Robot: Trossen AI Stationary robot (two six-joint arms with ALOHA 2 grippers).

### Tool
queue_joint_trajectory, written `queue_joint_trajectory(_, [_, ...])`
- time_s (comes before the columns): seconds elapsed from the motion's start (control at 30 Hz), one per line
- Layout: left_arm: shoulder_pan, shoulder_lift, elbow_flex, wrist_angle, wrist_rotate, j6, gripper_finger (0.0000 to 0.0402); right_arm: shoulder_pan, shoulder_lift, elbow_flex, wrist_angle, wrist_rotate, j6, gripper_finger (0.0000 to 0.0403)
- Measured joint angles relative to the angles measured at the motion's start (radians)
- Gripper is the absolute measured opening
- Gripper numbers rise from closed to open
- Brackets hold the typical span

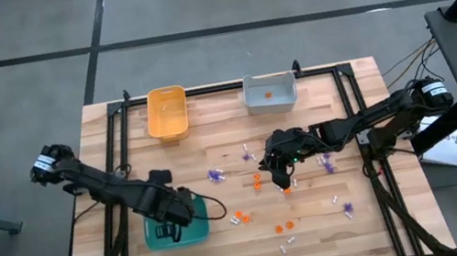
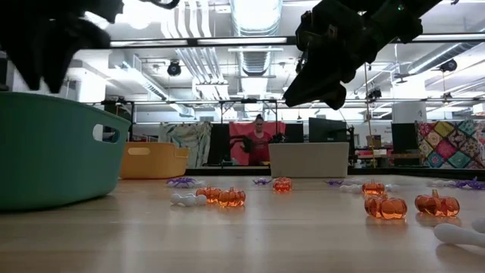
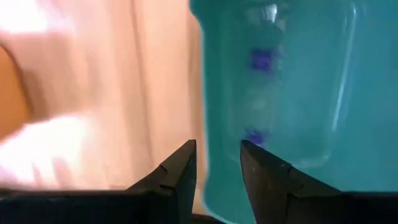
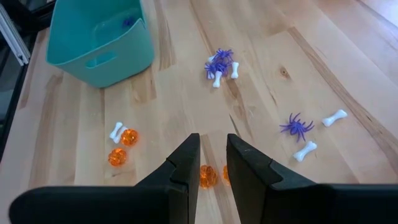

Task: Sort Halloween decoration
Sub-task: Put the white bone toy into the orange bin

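Tabletop trinkets lie scattered, pointing every way.

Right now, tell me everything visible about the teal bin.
The teal bin is a rectangular plastic tub with rounded corners and a cut-out handle slot in its end wall. It stands upright on the wooden table near the front left edge. Two small purple trinkets lie inside. The left gripper hovers over it, fingers apart.

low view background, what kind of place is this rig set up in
Probably an open lab or workshop, not a home. Behind the light wooden table the low view shows exposed silver ceiling ducts, dark computer monitors on desks, and a person in a red top seated there.
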Motion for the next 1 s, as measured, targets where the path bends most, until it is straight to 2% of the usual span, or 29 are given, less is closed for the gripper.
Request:
queue_joint_trajectory(0.17, [0.062, -0.006, 0.033, 0.031, -0.108, 0.193, 0.0089, 0.000, 0.000, 0.000, 0.000, 0.000, 0.042, 0.0068])
queue_joint_trajectory(0.27, [0.104, -0.042, 0.023, 0.111, -0.177, 0.292, 0.0079, -0.001, 0.000, 0.000, 0.000, 0.000, 0.060, 0.0068])
queue_joint_trajectory(0.4, [0.167, -0.130, -0.031, 0.265, -0.188, 0.392, 0.0076, -0.005, 0.000, 0.000, 0.001, 0.000, 0.062, 0.0068])
queue_joint_trajectory(0.63, [0.258, -0.320, -0.168, 0.559, -0.188, 0.480, 0.0076, -0.051, -0.001, 0.018, -0.016, 0.003, 0.155, 0.0068])
queue_joint_trajectory(0.77, [0.291, -0.425, -0.273, 0.780, -0.188, 0.532, 0.0076, -0.087, -0.002, 0.039, -0.040, 0.002, 0.172, 0.0068])
queue_joint_trajectory(1.0, [0.351, -0.562, -0.490, 1.173, -0.188, 0.587, 0.0076, -0.128, -0.002, 0.131, -0.311, 0.002, 0.204, 0.0068])
